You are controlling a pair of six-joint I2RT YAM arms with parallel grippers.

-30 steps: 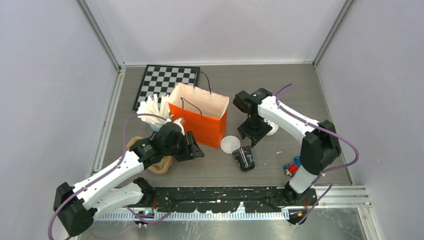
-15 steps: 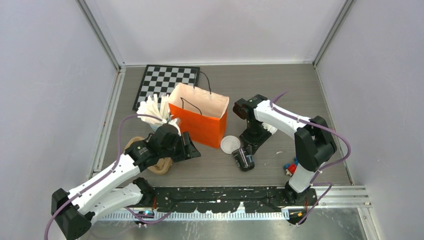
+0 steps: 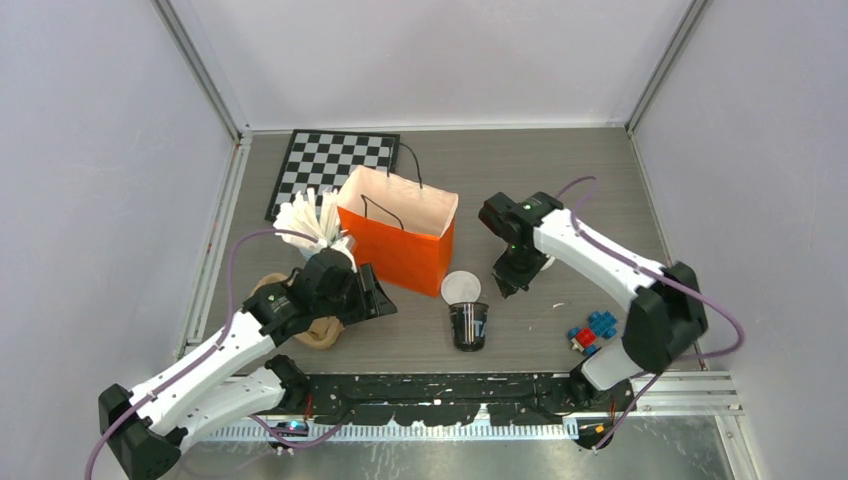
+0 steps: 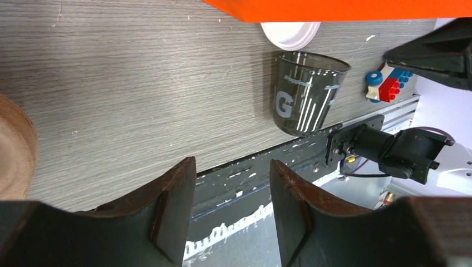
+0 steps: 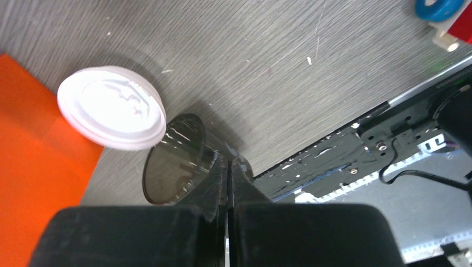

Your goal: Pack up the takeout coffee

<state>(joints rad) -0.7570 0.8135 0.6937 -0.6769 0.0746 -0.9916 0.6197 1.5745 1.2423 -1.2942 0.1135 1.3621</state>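
The uncapped black cup [image 3: 468, 326] is seen lying on its side, just near of the white lid [image 3: 461, 288] by the orange bag [image 3: 400, 248]. The right gripper [image 3: 507, 283] is pressed closed, empty; the left gripper [image 4: 231, 206] is parted, empty.

My gripper [image 5: 228, 169] hung over the grey wood-grain table [image 5: 289, 67]. Its two black fingers [image 5: 214, 186] were pressed flat together, with only a thin seam between them and nothing caught there. Just past the tips lay a dark cup [image 5: 167, 167], on its side, its open mouth facing me and its near side hidden behind my fingers. A white lid [image 5: 111, 108] lay flat beside it. Its edge overlapped the cup's rim from where I looked, but I couldn't tell whether they touched. An orange bag [image 5: 33, 167] filled the left edge. Blue and red toy blocks [image 5: 441, 8] sat in the top right corner. A black rail [image 5: 389, 147] with a cable ran along the table's edge.
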